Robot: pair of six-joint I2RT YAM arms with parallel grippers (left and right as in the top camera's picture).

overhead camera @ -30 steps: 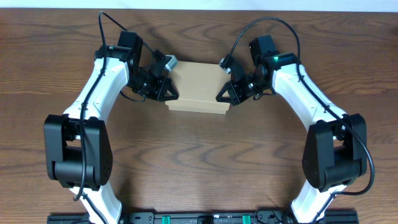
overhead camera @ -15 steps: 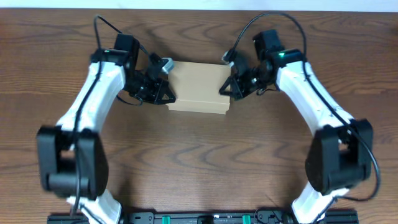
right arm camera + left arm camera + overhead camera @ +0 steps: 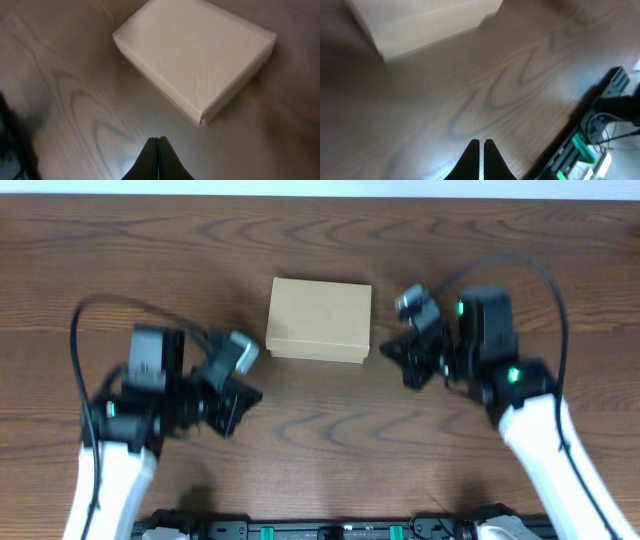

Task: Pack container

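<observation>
The container [image 3: 319, 319] is a tan cardboard box with its lid flap down, lying flat on the wooden table at the centre back. It also shows in the left wrist view [image 3: 420, 22] and in the right wrist view [image 3: 200, 50]. My left gripper [image 3: 243, 396] is shut and empty, hovering in front of and to the left of the box, apart from it; its tips show in the left wrist view [image 3: 481, 143]. My right gripper [image 3: 396, 357] is shut and empty, just right of the box's front right corner, not touching it; its tips show in the right wrist view [image 3: 156, 139].
A black base rail with green parts [image 3: 330, 530] runs along the table's front edge and shows in the left wrist view [image 3: 600, 125]. Bare wood table [image 3: 320, 420] lies between the arms and the box.
Both grippers have left the box's sides and pulled back toward the front, the left one to the left, the right one to the right. The box has stayed in place, closed.
</observation>
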